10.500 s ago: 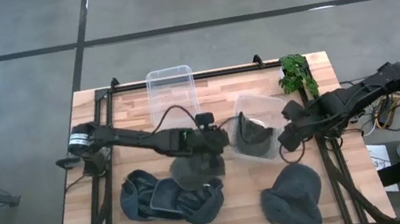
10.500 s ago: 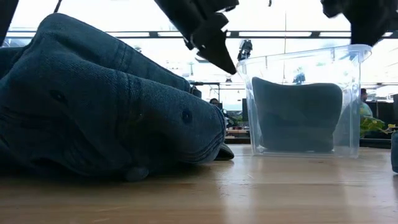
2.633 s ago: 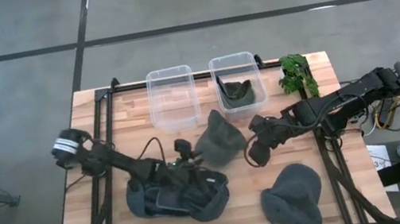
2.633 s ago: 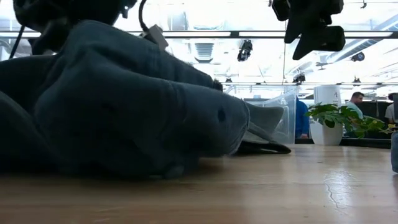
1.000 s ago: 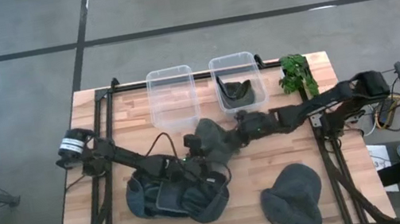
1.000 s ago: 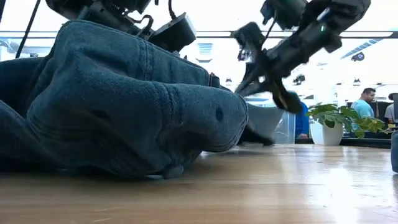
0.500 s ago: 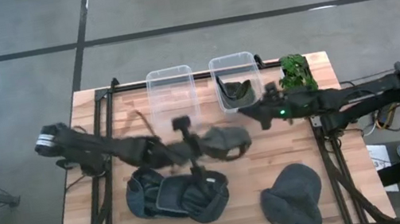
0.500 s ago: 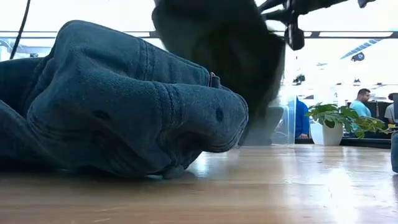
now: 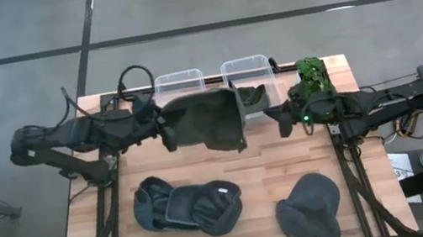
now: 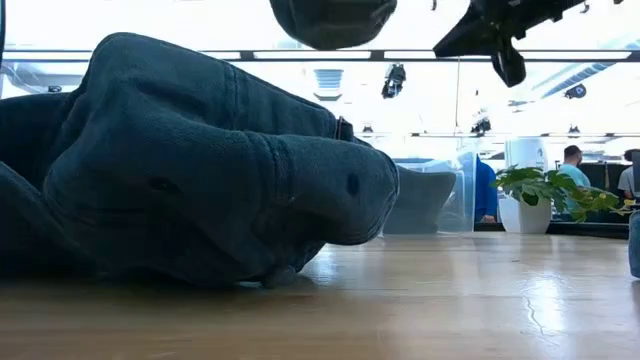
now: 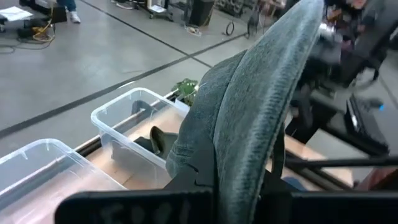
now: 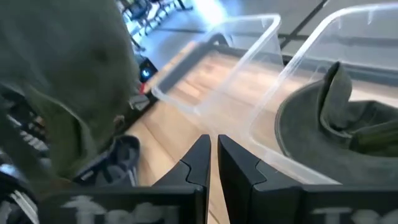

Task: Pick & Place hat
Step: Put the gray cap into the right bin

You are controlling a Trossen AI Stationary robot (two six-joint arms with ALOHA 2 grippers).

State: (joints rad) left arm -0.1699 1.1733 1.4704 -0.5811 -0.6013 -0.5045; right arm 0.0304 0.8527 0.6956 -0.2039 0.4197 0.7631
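Observation:
A dark grey hat [image 9: 205,123] hangs in the air in front of two clear bins, with my left gripper [image 9: 160,129] shut on its left side. In the low view the hat [image 10: 333,18] shows high above the table. The left bin [image 9: 179,84] holds nothing that I can see. The right bin [image 9: 248,68] holds another dark hat [image 9: 253,96]. My right gripper [image 9: 279,117] is shut on nothing, just right of the held hat and in front of the right bin. My left gripper pinches the grey hat between its two fingers at the hat's left edge [image 11: 241,177]. The fingers come about level from the table's left. The cloth stands up as a fold beyond the fingers. The hat is lifted clear of the table.
A blue denim hat [image 9: 187,208] lies near the front left and fills the low view's left [image 10: 200,170]. A grey hat [image 9: 309,209] lies at the front right. A green plant [image 9: 313,77] stands at the far right corner. People show in the room behind.
My left gripper has shut on the grey hat, lifted it off the table and carried it toward the far left, in front of the bins. My right gripper has drawn back from the hat toward the table's right edge.

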